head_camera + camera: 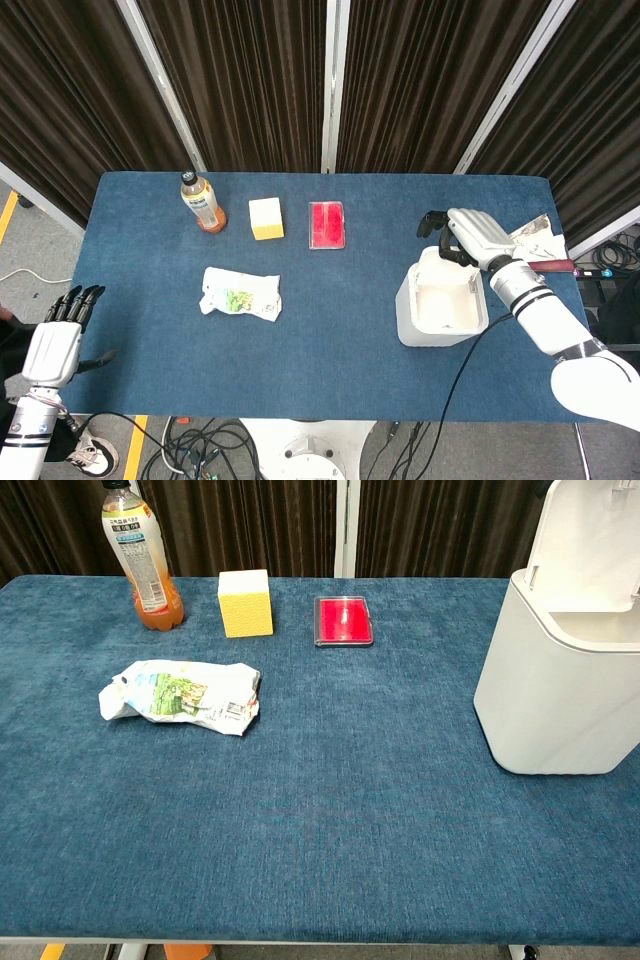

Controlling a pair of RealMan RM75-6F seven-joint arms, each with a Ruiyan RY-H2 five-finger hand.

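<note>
A white bin (pixel 441 299) stands on the right of the blue table (pixel 320 350), its lid (pixel 590 540) raised upright. My right hand (pixel 462 234) hovers at the bin's far rim by the lid's top edge, fingers bent and apart, pointing left, with nothing in them. Whether they touch the lid is unclear. The chest view shows the bin (pixel 560 680) but only a dark bit of that hand. My left hand (pixel 58 340) hangs beyond the table's front left corner, fingers straight and spread, empty.
An orange drink bottle (pixel 203 203) (pixel 143 560), a yellow block (pixel 265 218) (pixel 246 603) and a red case (pixel 327 224) (pixel 343 619) line the far side. A crumpled packet (pixel 241 294) (pixel 180 696) lies left of centre. A crumpled wrapper (pixel 535 238) lies at the right edge.
</note>
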